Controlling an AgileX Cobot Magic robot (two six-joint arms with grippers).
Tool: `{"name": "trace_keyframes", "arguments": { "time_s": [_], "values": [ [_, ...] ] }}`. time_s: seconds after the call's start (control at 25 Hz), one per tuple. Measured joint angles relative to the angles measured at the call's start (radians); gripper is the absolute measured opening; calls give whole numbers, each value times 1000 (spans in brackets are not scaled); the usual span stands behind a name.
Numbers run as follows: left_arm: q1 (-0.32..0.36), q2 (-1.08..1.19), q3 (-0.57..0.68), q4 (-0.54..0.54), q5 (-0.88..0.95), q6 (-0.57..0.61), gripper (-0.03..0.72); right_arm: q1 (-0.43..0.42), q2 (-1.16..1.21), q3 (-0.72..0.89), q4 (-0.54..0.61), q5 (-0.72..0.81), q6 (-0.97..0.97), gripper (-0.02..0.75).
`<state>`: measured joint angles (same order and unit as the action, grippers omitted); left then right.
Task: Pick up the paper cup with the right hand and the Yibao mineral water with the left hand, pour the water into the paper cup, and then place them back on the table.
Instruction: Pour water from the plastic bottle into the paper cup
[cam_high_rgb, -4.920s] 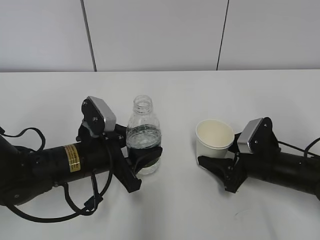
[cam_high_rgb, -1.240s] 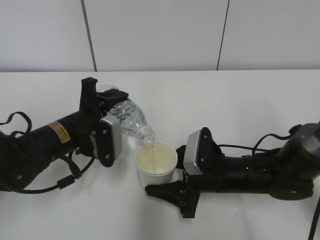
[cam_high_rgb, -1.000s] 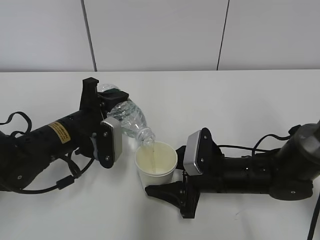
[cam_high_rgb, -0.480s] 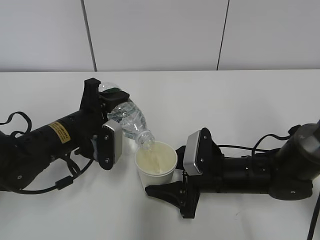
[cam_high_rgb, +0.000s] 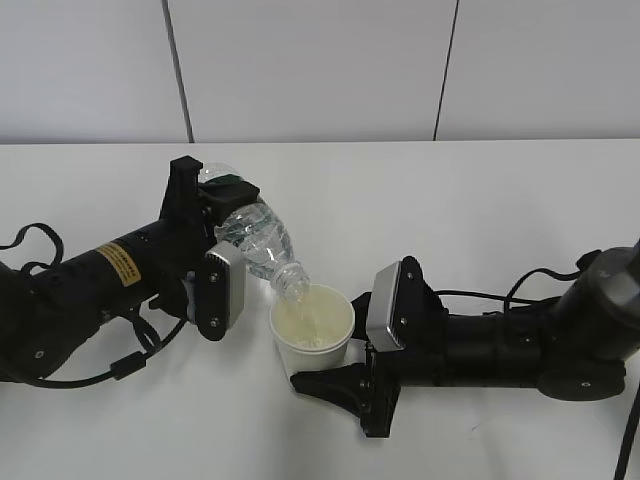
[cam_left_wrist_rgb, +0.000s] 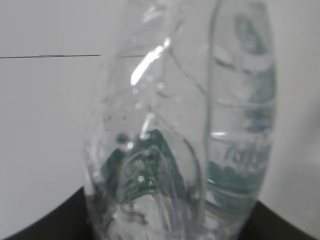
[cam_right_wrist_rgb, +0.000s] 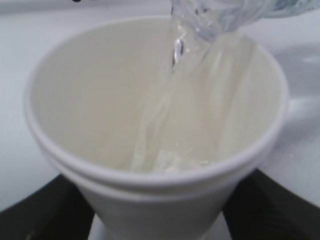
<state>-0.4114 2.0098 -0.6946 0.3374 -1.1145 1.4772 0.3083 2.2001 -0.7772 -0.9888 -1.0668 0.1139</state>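
from the outside camera, the left hand is clamped on the water bottle, a clear ribbed plastic one with a dark green label, tipped steeply so its open mouth hangs just over the rim of the paper cup. the cup is cream-white, tapered, with a rolled rim, and the right hand has its black fingers closed around its lower part. it sits low over the smooth white table; i cannot tell if its base touches. a matt grey block sits on each black wrist, and a yellow sticker marks the left arm.

the left wrist camera is filled by the bottle, glossy, wet with droplets, green print blurred through the plastic; the fingers show only as dark corners below.

the right wrist camera looks into the cup: a thin glassy stream of water runs from the bottle mouth down the inner wall to a shallow pool.
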Motion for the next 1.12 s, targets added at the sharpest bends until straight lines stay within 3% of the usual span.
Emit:
{"name": "trace_keyframes", "arguments": {
  "time_s": [1.12],
  "values": [
    [0, 0, 0, -4, 0, 10, 360, 0, 7, 0, 0, 0, -2, 548]
  ]
}}
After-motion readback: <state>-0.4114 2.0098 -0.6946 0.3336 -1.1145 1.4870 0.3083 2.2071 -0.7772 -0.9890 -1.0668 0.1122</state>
